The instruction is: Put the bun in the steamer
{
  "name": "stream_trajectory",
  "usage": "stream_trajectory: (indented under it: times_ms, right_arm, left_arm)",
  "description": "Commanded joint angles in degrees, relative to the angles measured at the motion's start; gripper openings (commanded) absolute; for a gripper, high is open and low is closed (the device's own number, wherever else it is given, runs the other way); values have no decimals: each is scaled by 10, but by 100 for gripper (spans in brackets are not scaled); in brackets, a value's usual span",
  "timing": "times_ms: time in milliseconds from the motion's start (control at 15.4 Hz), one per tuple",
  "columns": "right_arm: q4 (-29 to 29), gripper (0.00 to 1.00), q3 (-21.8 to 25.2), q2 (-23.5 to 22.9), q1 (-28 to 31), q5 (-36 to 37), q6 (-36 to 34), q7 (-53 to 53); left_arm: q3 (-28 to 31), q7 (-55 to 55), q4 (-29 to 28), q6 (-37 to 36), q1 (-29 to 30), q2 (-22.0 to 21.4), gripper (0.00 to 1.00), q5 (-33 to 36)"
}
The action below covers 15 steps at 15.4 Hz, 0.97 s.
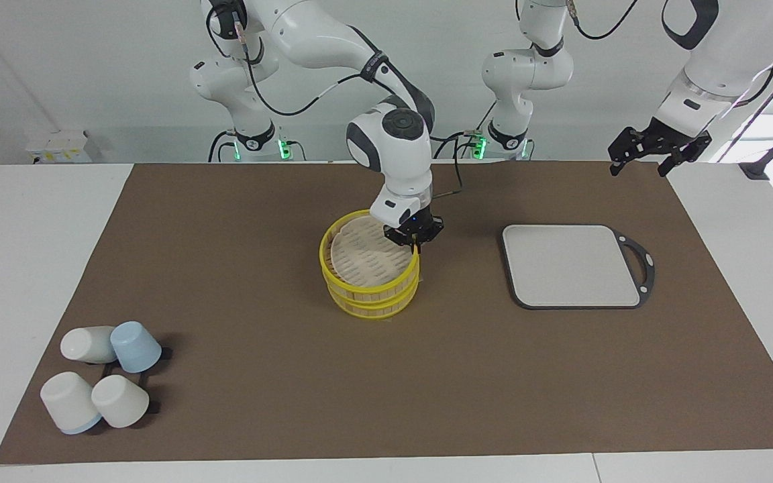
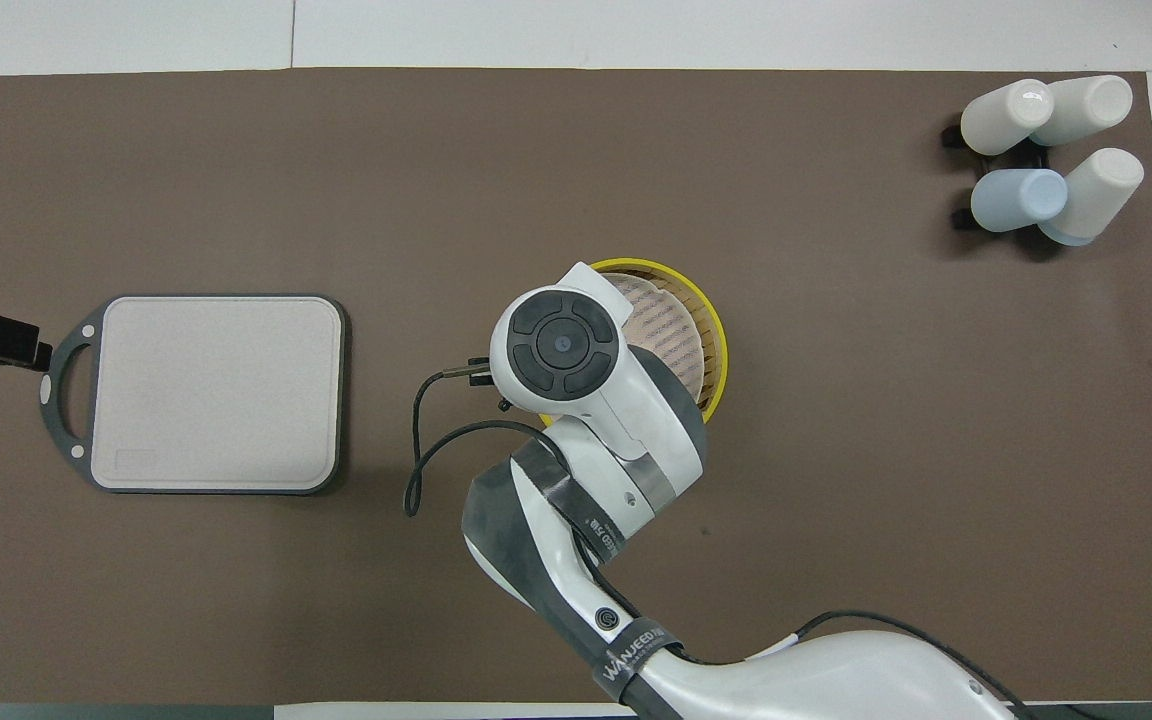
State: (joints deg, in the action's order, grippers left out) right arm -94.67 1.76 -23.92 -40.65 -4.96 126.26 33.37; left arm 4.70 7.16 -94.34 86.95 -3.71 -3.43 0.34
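Brown matting (image 1: pixel 239 282) covers the table, and at its middle stands the steamer (image 1: pixel 368 295), two yellow-rimmed tiers stacked, with its woven lid (image 1: pixel 363 258) tilted inside the top rim. From the steamer, the right gripper (image 1: pixel 415 243) sits right at the rim on the side nearer the left gripper, fingers clenched on the lid's yellow edge, as far as the facing view lets me judge. No bun shows anywhere; whether one lies under the lid I cannot tell. Toward the left arm's end from the steamer lies a grey board (image 1: pixel 571 265); over the table edge near it the left gripper (image 1: pixel 655 153) waits with fingers spread. Four cups (image 1: pixel 101 382) sit well apart from the steamer
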Motion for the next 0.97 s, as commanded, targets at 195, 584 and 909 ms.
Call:
stream_trajectory:
  times_ms: [195,584,909]
  right_arm:
    - [-12,0,-2,-24,5,3,50,-9]
    - [17,60,-3,-40,15,1,58,-10]
    - [50,100,0,-39,19,11,6,-11]
  left_arm:
    - [36,-7,22,-19,-33,15,100,-21]
    - [32,-6,23,-19,-25,15,100,-21]
    - [35,-8,33,-21,-24,17,100,-20]
